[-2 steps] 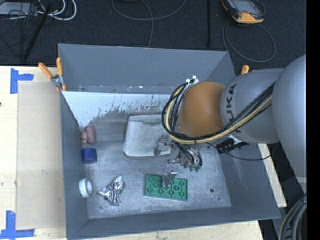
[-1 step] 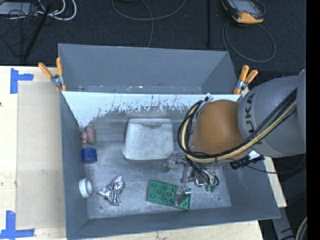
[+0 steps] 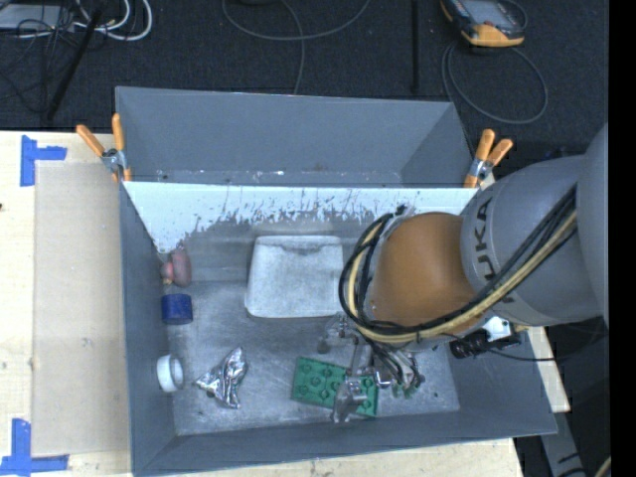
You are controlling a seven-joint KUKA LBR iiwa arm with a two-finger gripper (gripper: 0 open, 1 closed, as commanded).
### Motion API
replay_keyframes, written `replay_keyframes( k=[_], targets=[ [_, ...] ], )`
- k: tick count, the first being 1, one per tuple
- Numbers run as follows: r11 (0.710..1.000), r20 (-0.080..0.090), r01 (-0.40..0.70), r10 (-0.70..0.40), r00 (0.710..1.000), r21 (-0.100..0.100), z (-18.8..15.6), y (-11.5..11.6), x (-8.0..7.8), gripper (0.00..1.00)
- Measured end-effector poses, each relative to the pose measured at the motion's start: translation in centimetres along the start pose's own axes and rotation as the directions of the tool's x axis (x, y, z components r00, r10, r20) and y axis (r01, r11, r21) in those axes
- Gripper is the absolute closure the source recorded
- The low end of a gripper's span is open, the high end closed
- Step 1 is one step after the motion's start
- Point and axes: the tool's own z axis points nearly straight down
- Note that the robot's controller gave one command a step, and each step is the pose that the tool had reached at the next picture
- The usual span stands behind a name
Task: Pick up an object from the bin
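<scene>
Step in hand: grasp approach. Gripper (image 3: 350, 397) sits low on the flat green studded plastic plate (image 3: 316, 378), at 5 o'clock in the grey metal bin (image 3: 298, 147). Its opening cannot be told. Next move likely calls for closing on the plate's edge, then a vertical lift.

Green studded plate (image 3: 318, 380), flat, front-centre.

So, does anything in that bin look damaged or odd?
Only the silver foil, lower left in the view, crumpled into a wad. The green studded plate lies askew beneath the gripper.
</scene>
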Motion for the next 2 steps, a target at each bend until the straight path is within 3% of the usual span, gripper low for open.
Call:
replay_keyframes(
  k=[1,2],
  targets=[
    [1.0,0.032,0.018,-0.018,0.999,-0.002,3.56,-0.66,0.3,0.0],
    [1.0,0.012,0.015,-0.015,1.0,0.0,3.51,-0.65,0.09,0.0]
  ],
)
